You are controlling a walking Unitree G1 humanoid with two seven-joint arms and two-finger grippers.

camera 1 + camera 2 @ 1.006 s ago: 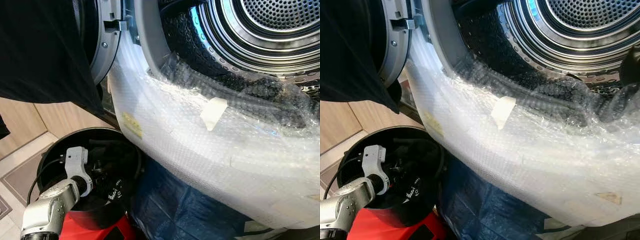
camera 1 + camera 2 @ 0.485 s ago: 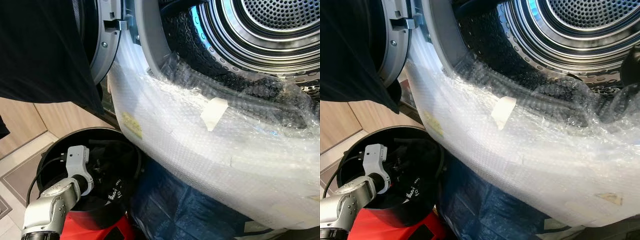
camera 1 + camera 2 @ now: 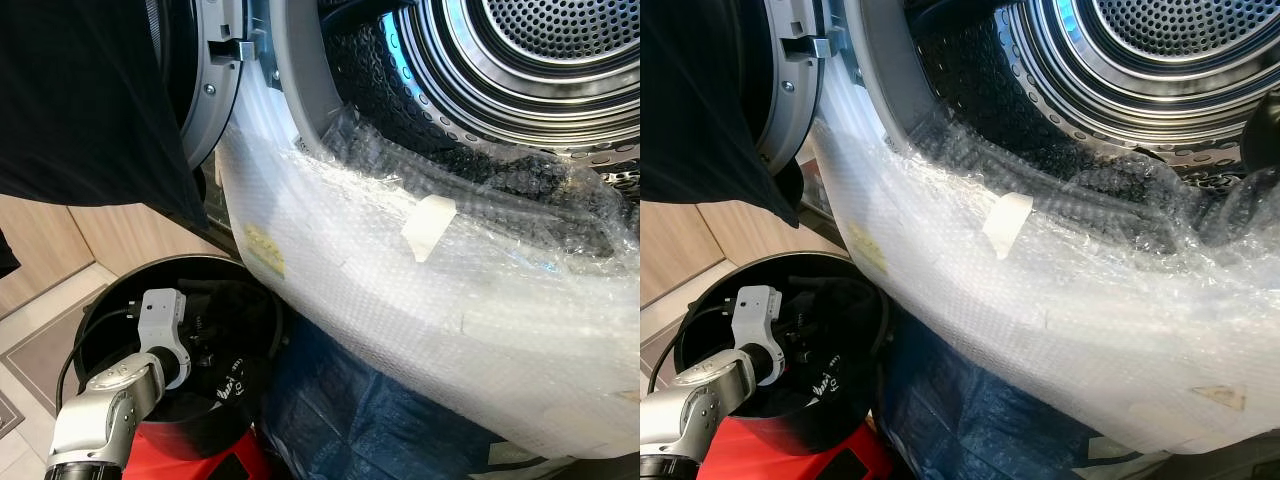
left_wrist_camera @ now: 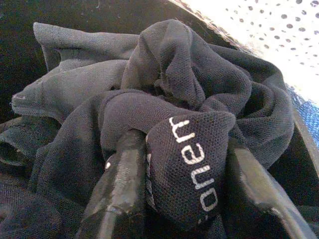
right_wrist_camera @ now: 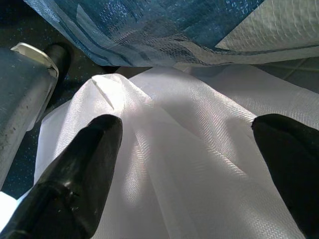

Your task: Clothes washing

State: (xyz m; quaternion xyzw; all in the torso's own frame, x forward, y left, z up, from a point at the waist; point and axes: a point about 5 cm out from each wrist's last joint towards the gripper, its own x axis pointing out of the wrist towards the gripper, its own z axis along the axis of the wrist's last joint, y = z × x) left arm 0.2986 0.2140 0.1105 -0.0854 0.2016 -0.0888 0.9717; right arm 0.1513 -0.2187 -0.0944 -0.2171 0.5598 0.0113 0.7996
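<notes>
A front-loading washing machine with a perforated steel drum stands open, its grey rubber door seal curving down on the left. Clear bubble wrap is draped over the lower lip of the opening and down the machine's front, with a strip of pale masking tape stuck on it. A dark cloth hangs at the upper left, in front of the open door's edge. Below the wrap lies a crumpled blue plastic tarpaulin. The floor is pale tile, with light wooden panelling behind it.

A round black plastic laundry basket sits on the floor to the left of the machine, with a red object just below it. The silver left arm reaches down into this basket. In the left wrist view, the left claw has its two black fingers closed partway on a fold of a black knit garment with white lettering; the cloth fills the gap between them. The rest of the garment lies bunched in the basket.

In the right wrist view, the right claw has its fingers spread wide, holding nothing, above white woven sheeting and next to the blue tarpaulin.
</notes>
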